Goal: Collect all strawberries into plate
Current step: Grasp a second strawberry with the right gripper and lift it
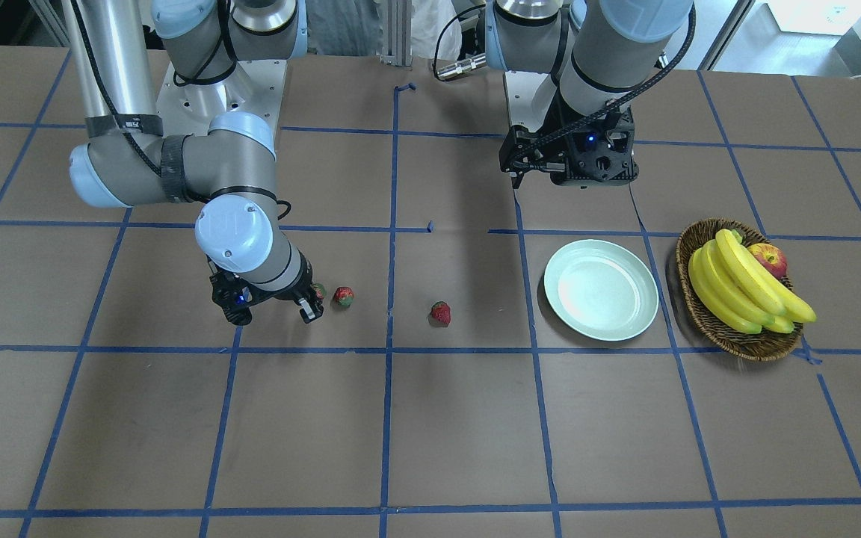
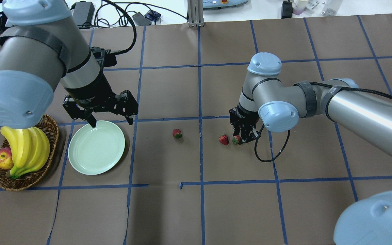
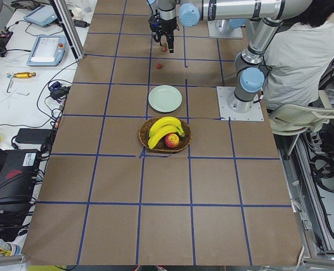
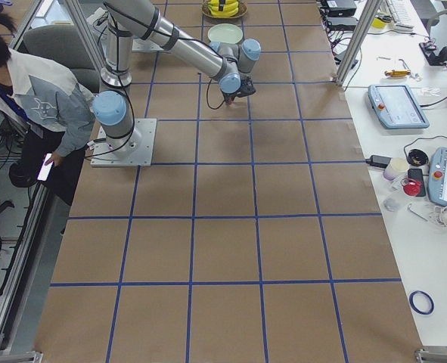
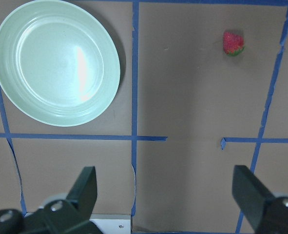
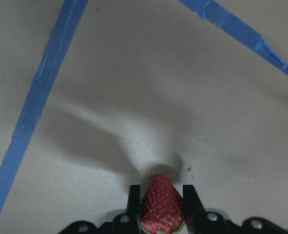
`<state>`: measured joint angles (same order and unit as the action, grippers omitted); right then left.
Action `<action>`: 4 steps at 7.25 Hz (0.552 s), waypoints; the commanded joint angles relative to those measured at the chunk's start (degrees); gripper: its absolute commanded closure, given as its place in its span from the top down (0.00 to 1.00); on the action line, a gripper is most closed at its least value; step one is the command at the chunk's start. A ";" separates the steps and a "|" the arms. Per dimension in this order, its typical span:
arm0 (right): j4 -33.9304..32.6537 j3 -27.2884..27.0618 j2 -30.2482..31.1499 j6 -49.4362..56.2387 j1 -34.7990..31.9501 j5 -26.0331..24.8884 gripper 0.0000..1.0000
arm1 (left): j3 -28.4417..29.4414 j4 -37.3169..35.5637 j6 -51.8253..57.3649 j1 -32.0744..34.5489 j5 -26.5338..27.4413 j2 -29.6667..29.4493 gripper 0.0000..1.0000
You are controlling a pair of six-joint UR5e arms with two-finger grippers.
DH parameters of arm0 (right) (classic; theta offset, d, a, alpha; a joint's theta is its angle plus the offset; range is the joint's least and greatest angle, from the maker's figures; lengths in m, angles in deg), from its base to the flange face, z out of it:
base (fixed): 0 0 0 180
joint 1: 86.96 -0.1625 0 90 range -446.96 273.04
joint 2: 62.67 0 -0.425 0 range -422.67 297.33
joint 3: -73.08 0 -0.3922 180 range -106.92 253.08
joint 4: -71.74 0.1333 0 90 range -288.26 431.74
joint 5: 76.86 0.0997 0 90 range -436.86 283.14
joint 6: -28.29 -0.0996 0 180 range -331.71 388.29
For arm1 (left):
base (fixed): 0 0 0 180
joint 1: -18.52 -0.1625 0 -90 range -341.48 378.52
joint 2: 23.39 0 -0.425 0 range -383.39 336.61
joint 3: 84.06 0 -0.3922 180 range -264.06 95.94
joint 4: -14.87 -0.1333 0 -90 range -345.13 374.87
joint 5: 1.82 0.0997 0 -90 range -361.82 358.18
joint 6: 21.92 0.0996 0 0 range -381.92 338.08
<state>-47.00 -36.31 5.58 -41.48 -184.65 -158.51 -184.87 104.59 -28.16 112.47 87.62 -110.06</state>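
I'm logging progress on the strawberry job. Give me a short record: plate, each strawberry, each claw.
plate: empty
first strawberry: gripped between the fingers of the right claw
second strawberry: on the table, just beside the first
third strawberry: on the table, nearer the plate
left claw: open, empty, raised on the robot's side of the plate
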 commanded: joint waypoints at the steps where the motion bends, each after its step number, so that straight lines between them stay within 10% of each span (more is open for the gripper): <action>1: -0.09 1.55 1.35 0.50 0.13 -2.79 0.00 | 0.00 0.01 0.01 0.00 0.12 0.10 1.00; 4: 2.02 11.02 2.07 1.30 -1.87 -1.43 0.00 | 0.00 0.01 0.01 0.00 0.12 0.19 1.00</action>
<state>-45.92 -29.32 7.47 -40.32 -185.03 -161.51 -184.87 104.60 -28.16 112.47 87.76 -109.90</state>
